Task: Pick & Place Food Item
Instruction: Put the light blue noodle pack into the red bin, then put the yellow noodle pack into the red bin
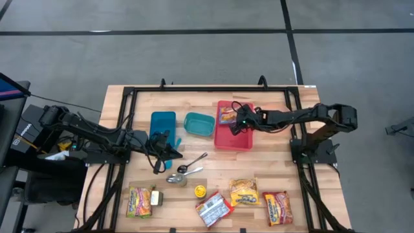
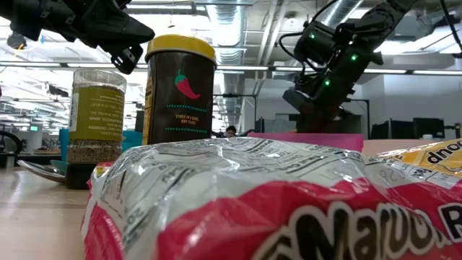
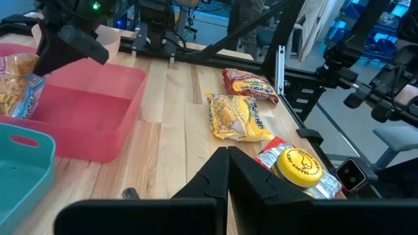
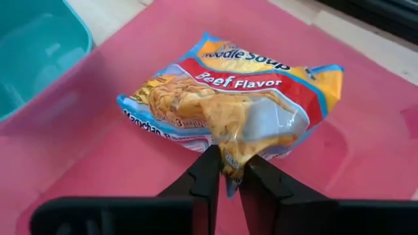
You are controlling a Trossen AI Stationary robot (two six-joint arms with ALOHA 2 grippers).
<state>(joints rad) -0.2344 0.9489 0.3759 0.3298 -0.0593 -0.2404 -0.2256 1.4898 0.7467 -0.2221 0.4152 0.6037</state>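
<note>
A beef-flavour noodle soup packet (image 4: 228, 98) hangs in the red bin (image 1: 240, 140) at the table's far middle, also seen as a packet (image 1: 226, 115) from above. My right gripper (image 4: 232, 177) reaches into the bin from the right and is shut on the packet's near edge. My left gripper (image 1: 169, 150) hovers shut over the table's left middle, next to the blue lid, with nothing between its fingers (image 3: 215, 176). My right gripper pinches a bunched bit of the packet's edge (image 4: 230, 162) between its two fingers. The fingers slant down from the table's right side. The packet's body hangs above the red bin's floor, label up, its held edge puckered up toward the fingers.
A teal bin (image 1: 199, 124) and a blue lid (image 1: 162, 126) sit left of the red bin. Two spoons (image 1: 192, 165) and two spice jars (image 1: 176, 179) lie mid-table. Several more noodle packets (image 1: 244, 192) lie along the near edge.
</note>
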